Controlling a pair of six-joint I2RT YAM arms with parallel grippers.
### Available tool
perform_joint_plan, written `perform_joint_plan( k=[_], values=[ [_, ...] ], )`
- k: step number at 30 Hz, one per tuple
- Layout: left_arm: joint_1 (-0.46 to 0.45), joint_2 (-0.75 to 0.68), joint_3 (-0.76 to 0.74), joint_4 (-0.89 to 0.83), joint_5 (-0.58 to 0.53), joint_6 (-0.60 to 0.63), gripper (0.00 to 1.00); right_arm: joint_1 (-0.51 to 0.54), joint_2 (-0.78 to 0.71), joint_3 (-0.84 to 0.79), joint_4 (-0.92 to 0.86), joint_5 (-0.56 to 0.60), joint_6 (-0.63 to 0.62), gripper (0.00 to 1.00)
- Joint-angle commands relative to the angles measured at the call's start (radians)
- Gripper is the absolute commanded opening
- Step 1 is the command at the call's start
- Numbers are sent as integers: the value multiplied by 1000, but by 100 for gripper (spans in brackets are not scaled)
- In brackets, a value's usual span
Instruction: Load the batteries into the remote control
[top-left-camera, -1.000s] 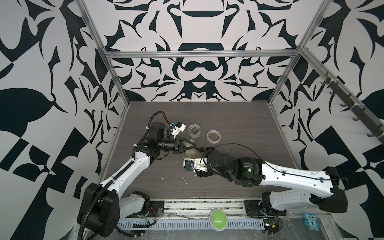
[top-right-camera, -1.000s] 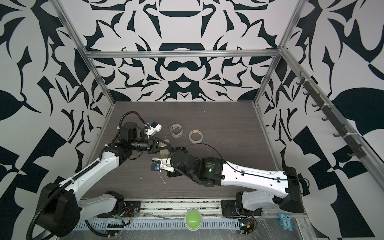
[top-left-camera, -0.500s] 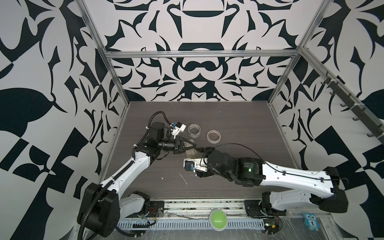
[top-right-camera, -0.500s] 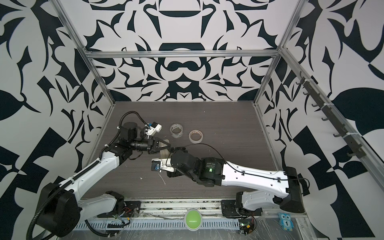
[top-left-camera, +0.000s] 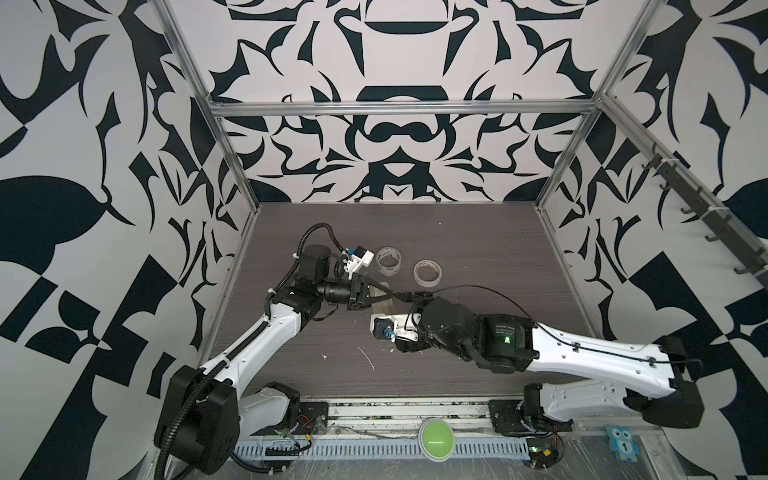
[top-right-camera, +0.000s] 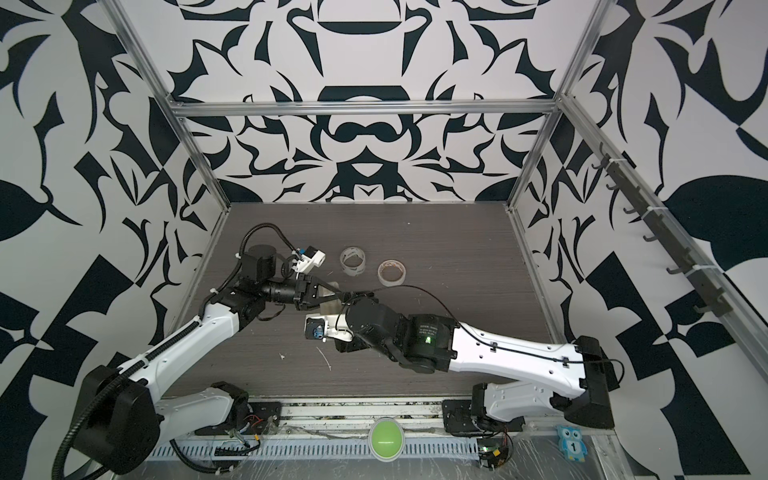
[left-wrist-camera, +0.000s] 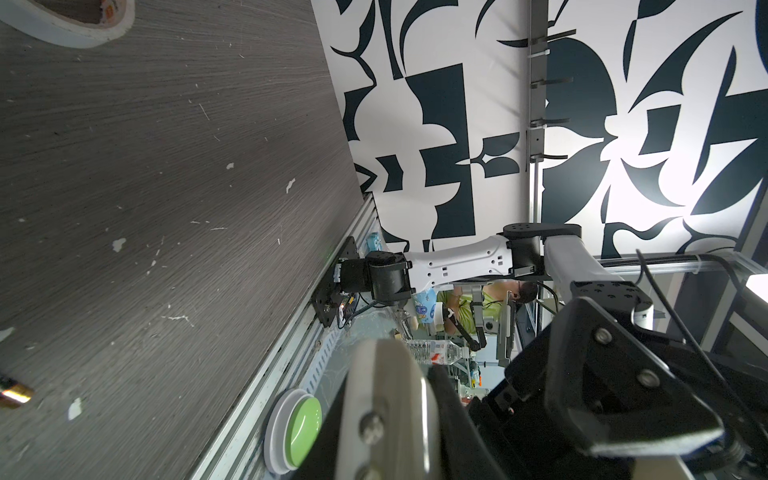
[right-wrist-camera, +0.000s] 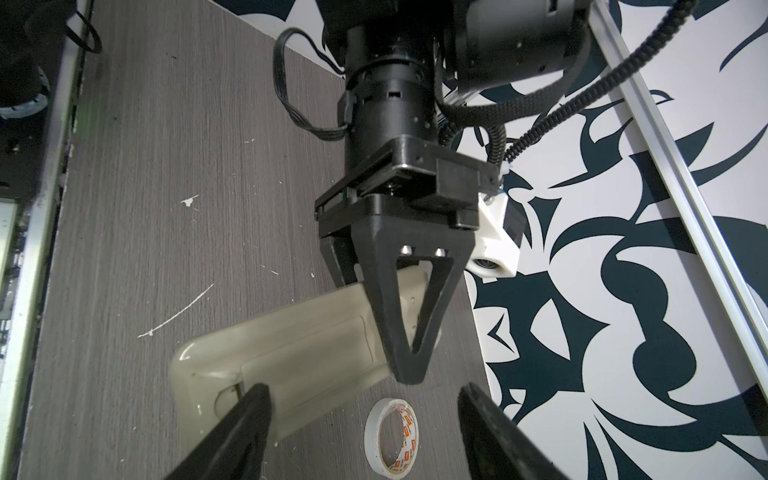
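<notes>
The remote control (right-wrist-camera: 291, 353) is a slim whitish slab, held off the table with its rear face toward the right wrist camera. An outlined battery-cover panel shows on that face. My left gripper (right-wrist-camera: 409, 370) is shut on one end of the remote control (top-left-camera: 380, 308), reaching in from the left in both top views. My right gripper (right-wrist-camera: 363, 390) is open, empty, and close to the remote's free end; one finger overlaps that end in the view. One battery (left-wrist-camera: 14, 392), dark with a gold end, lies on the table at the edge of the left wrist view.
A clear tape roll (top-left-camera: 388, 262) and a masking tape roll (top-left-camera: 427, 273) lie on the dark wood table just behind the grippers. The masking roll (right-wrist-camera: 390, 432) shows between my right fingers. A green button (top-left-camera: 435, 433) sits on the front rail. White flecks dot the table.
</notes>
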Motion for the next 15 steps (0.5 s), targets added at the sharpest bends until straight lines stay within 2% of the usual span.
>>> perform_joint_plan(
  k=[1,15],
  values=[
    [-2,0,25,-3,25,3,0,3,-44,2,-4,-73,16,75],
    [-3,-6,21,-3,25,6,0,5,0,10,1,-69,22,76]
  ],
)
